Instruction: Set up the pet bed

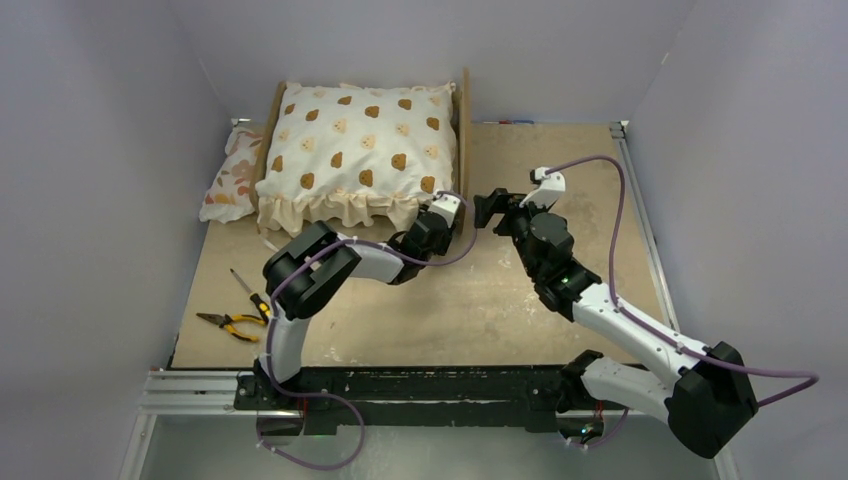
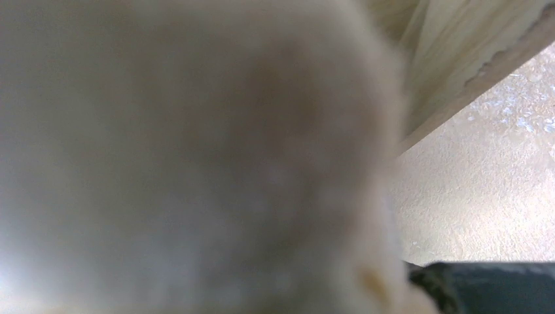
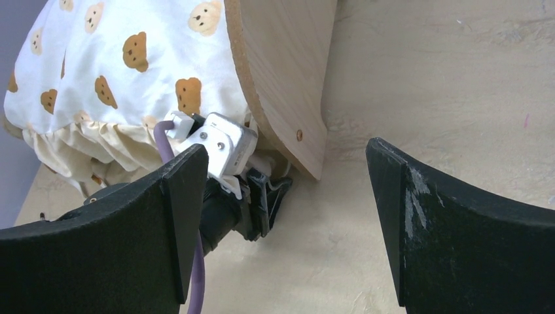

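1. Wood on every side, the pet bed (image 1: 463,125) stands at the far end of the surface (image 1: 560,190). The bear-print cushion (image 1: 355,140) lies inside it, with its ruffle spilling over the near end.
2. Our left end effector (image 1: 430,222) is pushed into the cushion's near right corner, just beside the end of the side rail. Its own camera shows mostly blurred cream fabric, so we cannot tell whether its fingers are apart or pinched on the ruffle.
3. Our right end effector (image 1: 488,208) hovers just to the right of that rail end, fingers wide apart and holding nothing.
4. We judge the step in hand to be gripping the cloth tie at this corner to draw it out. Done well, the tie is drawn out in short, low pulls, so the light frame does not slide.
5. We would brace the rail from outside with the right end effector, keeping it off the left arm's cable.
6. We expect handling the cloth ties at this corner with both end effectors to come next.
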Motion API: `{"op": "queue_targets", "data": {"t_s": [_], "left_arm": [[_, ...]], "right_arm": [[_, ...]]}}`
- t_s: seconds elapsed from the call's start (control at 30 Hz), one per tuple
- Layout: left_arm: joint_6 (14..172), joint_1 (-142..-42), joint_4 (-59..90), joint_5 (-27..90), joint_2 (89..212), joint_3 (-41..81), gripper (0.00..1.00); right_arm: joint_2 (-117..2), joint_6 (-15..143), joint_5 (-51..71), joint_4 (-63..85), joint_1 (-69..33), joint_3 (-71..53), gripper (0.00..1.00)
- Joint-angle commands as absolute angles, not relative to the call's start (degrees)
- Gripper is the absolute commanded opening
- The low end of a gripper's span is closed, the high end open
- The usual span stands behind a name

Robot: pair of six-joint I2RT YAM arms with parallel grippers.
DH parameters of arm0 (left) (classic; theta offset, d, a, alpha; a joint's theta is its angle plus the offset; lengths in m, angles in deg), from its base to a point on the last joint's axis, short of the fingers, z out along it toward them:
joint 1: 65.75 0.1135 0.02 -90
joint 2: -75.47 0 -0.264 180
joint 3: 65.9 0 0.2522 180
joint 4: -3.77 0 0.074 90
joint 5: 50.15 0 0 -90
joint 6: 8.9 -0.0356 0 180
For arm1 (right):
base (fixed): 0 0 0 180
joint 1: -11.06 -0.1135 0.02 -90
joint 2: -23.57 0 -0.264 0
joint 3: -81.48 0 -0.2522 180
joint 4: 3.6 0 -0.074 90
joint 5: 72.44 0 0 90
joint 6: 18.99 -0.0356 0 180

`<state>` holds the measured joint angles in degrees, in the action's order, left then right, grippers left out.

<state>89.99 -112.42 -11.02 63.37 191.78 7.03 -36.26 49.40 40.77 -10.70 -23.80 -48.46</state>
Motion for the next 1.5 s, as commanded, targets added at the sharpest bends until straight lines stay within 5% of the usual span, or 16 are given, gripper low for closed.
{"op": "queue_targets", "data": {"t_s": [0.0, 0.27, 0.67, 0.87, 1.1, 1.47], "left_arm": [[94.0, -112.0, -11.3, 57.6, 193.8, 8.4, 0.41], [97.7, -112.3, -10.3, 50.3, 192.9, 5.0, 0.02], [104.7, -120.1, 5.0, 44.4, 181.7, 1.0, 0.00], [111.6, -121.1, 5.2, 41.5, 177.4, -3.0, 0.08], [113.9, -121.1, 7.1, 42.5, 167.9, -6.6, 0.38], [113.7, -118.5, 11.1, 48.9, 159.4, -10.5, 0.43]], "right_arm": [[-35.1, 49.0, 42.1, -12.8, -23.8, -48.7, 0.91], [-33.8, 48.6, 42.1, -12.3, -23.8, -48.7, 0.91], [-33.4, 43.6, 38.5, -3.4, -23.8, -49.0, 0.91], [-34.2, 41.0, 37.4, -0.8, -23.8, -52.7, 0.90], [-39.8, 40.5, 34.1, -2.5, -23.8, -53.1, 0.86], [-53.2, 38.7, 27.2, -9.9, -24.0, -50.9, 0.62]]}}
